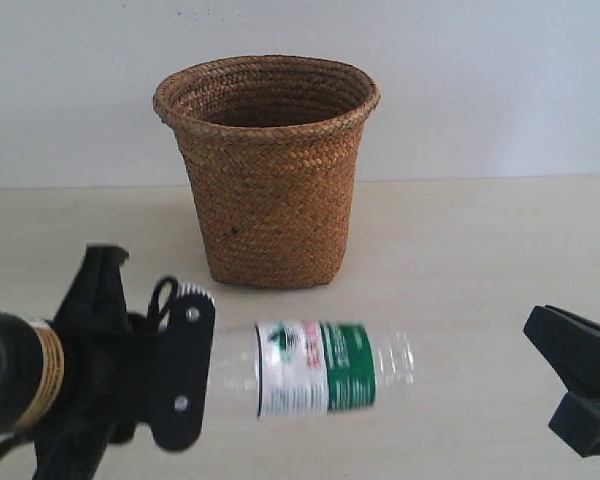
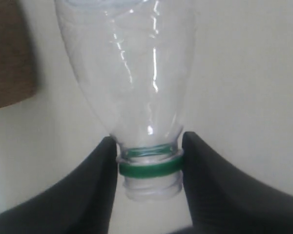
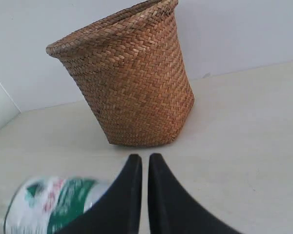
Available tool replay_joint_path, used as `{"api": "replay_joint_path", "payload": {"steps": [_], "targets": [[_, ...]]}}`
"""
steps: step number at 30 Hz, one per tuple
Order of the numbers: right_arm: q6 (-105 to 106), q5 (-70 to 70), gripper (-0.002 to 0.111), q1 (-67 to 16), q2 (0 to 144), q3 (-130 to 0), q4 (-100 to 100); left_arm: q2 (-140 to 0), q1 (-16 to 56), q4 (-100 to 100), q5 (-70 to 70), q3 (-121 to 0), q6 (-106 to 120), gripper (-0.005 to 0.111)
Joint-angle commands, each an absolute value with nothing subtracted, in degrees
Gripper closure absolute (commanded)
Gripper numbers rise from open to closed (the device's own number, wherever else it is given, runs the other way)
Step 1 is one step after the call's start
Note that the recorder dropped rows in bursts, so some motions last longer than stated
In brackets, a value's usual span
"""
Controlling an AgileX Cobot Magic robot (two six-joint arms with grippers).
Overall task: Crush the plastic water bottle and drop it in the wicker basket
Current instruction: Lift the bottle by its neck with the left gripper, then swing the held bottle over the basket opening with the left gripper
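The plastic water bottle [image 1: 325,367] is held sideways over the table in front of the wicker basket [image 1: 268,165], base pointing right. My left gripper [image 1: 185,365] is shut on its neck: in the left wrist view both black fingers press the green cap ring [image 2: 149,168] of the plastic water bottle [image 2: 132,73]. My right gripper [image 1: 565,385] is at the right edge, apart from the bottle's base. In the right wrist view the right gripper [image 3: 145,158] is shut with nothing between its fingers; the plastic water bottle [image 3: 53,207] lies beside it and the wicker basket [image 3: 132,83] beyond.
A pale wooden table [image 1: 480,260] carries everything, with a white wall behind the basket. A brown patch of the basket [image 2: 10,53] shows at the edge of the left wrist view.
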State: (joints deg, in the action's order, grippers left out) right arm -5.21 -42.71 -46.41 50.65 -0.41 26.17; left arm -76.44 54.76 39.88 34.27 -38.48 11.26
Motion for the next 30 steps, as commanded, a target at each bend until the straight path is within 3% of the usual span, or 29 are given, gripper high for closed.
{"api": "replay_joint_path", "payload": {"steps": [1,7,13,15,20,26,29,30], "targets": [[-5.0,-43.5,0.107,-46.2,50.4,0.0,26.1,-73.3,54.9,66.5,41.6,-44.5,-5.1,0.103],[-5.0,-43.5,0.107,-46.2,50.4,0.0,26.1,-70.8,54.8,67.1,41.2,-56.7,-4.9,0.103],[-5.0,-44.3,0.107,-46.2,50.4,0.0,26.2,-71.9,55.2,21.9,49.0,-56.1,26.6,0.103],[-5.0,-44.3,0.107,-46.2,50.4,0.0,26.2,-72.3,55.2,17.3,52.2,-56.1,29.6,0.103],[-5.0,-44.3,0.107,-46.2,50.4,0.0,26.2,-72.5,54.9,28.4,45.0,-56.1,25.4,0.103],[-5.0,-44.3,0.107,-46.2,50.4,0.0,26.2,-73.7,48.9,63.2,37.8,-59.1,3.5,0.102],[-5.0,-44.3,0.107,-46.2,50.4,0.0,26.2,-75.6,46.0,72.6,37.7,-64.0,-4.1,0.087],[-5.0,-44.3,0.107,-46.2,50.4,0.0,26.2,-76.3,45.3,73.6,37.8,-65.9,-4.5,0.075]]}}
